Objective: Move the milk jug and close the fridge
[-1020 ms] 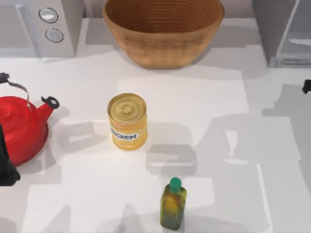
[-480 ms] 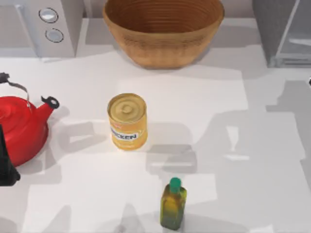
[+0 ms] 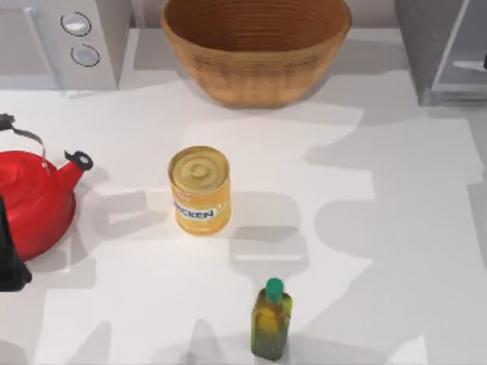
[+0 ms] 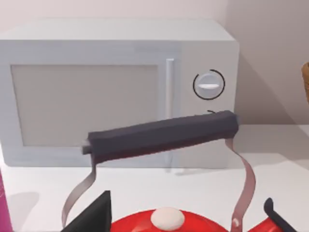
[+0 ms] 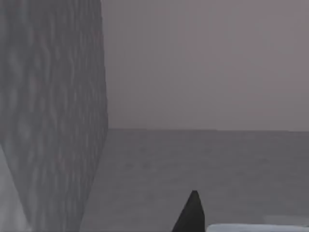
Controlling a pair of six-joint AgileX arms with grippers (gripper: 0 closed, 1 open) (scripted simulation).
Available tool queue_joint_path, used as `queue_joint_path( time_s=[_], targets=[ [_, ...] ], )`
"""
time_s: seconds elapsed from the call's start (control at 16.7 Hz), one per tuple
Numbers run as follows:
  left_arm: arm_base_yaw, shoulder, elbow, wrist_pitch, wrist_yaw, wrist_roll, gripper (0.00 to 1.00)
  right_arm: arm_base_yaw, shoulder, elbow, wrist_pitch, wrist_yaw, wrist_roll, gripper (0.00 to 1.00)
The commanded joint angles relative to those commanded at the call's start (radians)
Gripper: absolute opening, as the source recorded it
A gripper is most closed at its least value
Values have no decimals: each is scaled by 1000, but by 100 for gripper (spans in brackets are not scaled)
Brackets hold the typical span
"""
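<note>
Fridge (image 3: 441,53): far right corner, door looks open, pale interior showing, so closing not yet done | Milk jug: nowhere on the table among yellow can (image 3: 199,190), green-capped bottle (image 3: 271,319), basket (image 3: 255,46); likely moved, unconfirmed | Right gripper (image 5: 190,217): beside fridge wall, jaw state cannot tell | Left arm (image 3: 9,255): parked near left by red kettle (image 3: 34,198), jaw state cannot tell

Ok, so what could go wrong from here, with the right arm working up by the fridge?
1. In its wrist view the right gripper sits close to the textured grey wall of the fridge. A sideways move could scrape or shove the cabinet.
2. The left arm is parked at the table's left edge, right beside the red kettle. A stray motion there could knock it over.
</note>
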Motion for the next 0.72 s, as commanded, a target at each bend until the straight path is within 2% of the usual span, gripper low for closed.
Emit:
queue_joint_path(
  time_s=[0.18, 0.36, 0.72],
  targets=[
    [0, 0, 0, 0, 0, 0, 100, -50, 160, 204, -55, -54, -4, 0],
    [0, 0, 0, 0, 0, 0, 100, -84, 261, 323, -95, -91, -7, 0],
    [0, 0, 0, 0, 0, 0, 100, -87, 280, 344, -103, -98, -6, 0]
  ],
)
